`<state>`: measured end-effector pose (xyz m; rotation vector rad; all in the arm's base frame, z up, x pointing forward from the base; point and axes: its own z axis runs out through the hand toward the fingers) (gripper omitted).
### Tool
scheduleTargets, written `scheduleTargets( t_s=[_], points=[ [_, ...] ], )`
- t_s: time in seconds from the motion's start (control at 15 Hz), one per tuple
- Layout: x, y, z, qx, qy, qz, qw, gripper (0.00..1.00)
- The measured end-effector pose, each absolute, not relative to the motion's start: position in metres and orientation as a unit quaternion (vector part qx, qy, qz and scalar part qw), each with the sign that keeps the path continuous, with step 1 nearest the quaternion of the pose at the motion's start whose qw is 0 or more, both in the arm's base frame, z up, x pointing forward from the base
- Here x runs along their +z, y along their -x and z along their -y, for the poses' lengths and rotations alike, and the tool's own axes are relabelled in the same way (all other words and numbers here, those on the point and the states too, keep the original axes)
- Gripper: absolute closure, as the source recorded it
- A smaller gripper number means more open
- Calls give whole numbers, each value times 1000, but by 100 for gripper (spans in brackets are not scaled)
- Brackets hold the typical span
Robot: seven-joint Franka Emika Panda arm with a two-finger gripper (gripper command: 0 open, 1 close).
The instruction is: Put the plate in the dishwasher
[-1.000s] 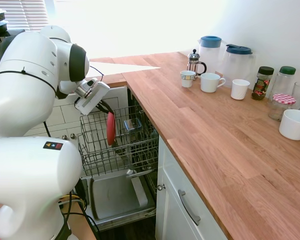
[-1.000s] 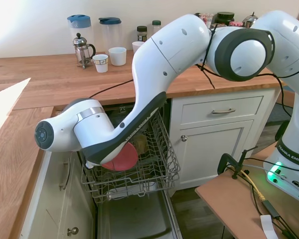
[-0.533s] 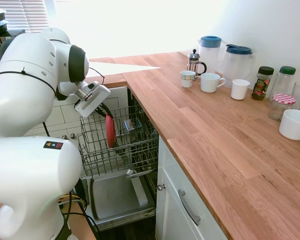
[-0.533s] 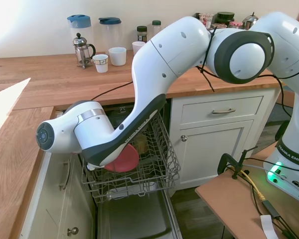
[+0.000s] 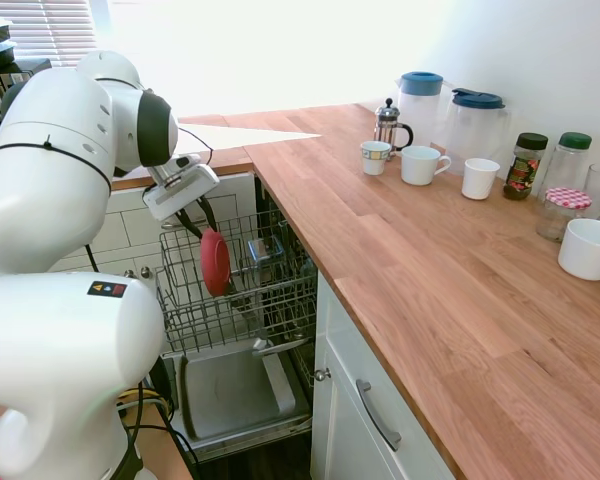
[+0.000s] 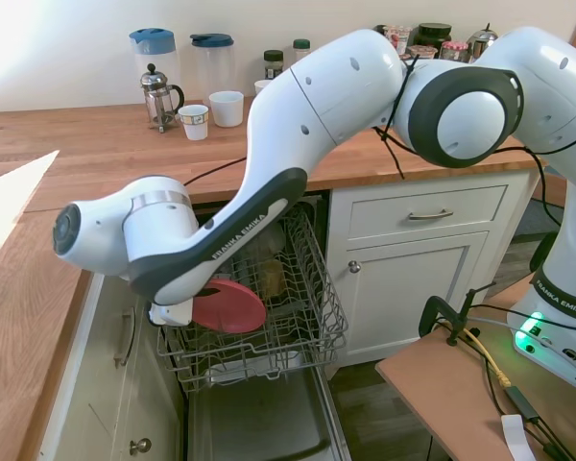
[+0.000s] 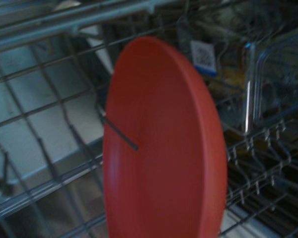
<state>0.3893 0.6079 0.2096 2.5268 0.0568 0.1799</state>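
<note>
The coral-red plate (image 5: 215,262) stands on edge in the pulled-out wire rack (image 5: 280,292) of the dishwasher (image 5: 235,385), leaning between the tines. From the other side the plate (image 6: 228,305) shows in the rack (image 6: 317,322), half behind my forearm. It fills the wrist view (image 7: 159,144), with one rack tine crossing its face. My gripper (image 5: 199,218) hangs just above the plate's top edge, and its dark fingers look open and apart from the rim. The arm hides the fingers in the second exterior view.
A clear container (image 5: 265,250) sits in the rack behind the plate. The lowered dishwasher door (image 5: 230,395) lies below. The wooden counter (image 5: 420,260) carries mugs (image 5: 420,164), a French press (image 5: 389,124), jugs, jars and a white bowl (image 5: 588,248). White cabinets (image 6: 427,259) flank the dishwasher.
The plate has sunk a little into the rack and tipped from edge-on to leaning, showing its face. My gripper has moved slightly sideways and no longer grips the rim.
</note>
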Motion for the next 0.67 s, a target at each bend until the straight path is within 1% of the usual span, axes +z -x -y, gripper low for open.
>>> scheduleTargets(
  t_s=[0.2, 0.4, 0.67],
  points=[
    [263, -415, -599, -18, -963, 24, 270, 0],
    [307, -460, -573, -53, -969, 73, 231, 0],
    [353, -510, -529, -81, -972, 116, 188, 0]
  ],
)
